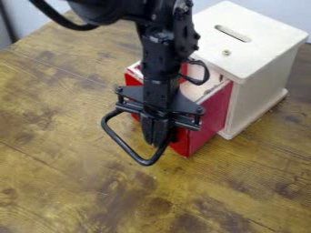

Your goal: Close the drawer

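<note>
The red drawer (pixel 205 118) sticks out toward the front left of the pale wooden cabinet (pixel 261 64). Its black wire loop handle (pixel 118 141) sticks out from its face above the table. My black gripper (pixel 153 147) points straight down just in front of the drawer's front face, inside the loop. Its fingers are pressed together with nothing between them. The arm hides part of the drawer's open top. Whether the fingers touch the drawer's face cannot be told.
The cabinet has a slot (pixel 238 36) on top and stands at the back right of the worn wooden table (pixel 61 182). The table stretches left and toward the front of the drawer.
</note>
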`<state>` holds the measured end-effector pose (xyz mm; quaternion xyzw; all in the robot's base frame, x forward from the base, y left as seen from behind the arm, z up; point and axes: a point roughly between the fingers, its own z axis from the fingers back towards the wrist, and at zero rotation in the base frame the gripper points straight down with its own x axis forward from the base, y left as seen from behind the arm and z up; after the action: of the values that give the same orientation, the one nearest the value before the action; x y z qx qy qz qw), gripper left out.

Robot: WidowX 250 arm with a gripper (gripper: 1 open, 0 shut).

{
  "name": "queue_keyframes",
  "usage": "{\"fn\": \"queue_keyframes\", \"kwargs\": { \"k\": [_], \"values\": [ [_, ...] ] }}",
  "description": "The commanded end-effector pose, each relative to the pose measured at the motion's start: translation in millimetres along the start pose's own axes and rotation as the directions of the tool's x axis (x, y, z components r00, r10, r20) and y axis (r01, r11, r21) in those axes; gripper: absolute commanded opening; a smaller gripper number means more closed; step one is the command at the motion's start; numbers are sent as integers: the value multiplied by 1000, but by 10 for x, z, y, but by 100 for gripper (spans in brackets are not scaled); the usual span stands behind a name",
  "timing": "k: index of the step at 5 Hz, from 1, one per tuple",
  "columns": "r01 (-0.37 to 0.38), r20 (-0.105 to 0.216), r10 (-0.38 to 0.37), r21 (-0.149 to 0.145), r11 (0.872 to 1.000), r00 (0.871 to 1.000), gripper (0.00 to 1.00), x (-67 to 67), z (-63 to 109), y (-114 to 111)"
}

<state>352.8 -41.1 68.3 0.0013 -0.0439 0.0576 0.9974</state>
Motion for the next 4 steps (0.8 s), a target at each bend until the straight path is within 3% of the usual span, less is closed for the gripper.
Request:
{"fn": "queue_keyframes", "kwargs": {
  "k": [1, 2, 3, 4],
  "values": [
    [66, 103, -59, -61, 996, 993, 0, 257, -201, -154],
    [125, 133, -115, -69, 990, 984, 0, 354, -213, -166],
    [124, 164, -114, -58, 991, 980, 0, 463, -176, -134],
    [166, 196, -153, -51, 985, 969, 100, 459, -123, -230]
  ]
}}
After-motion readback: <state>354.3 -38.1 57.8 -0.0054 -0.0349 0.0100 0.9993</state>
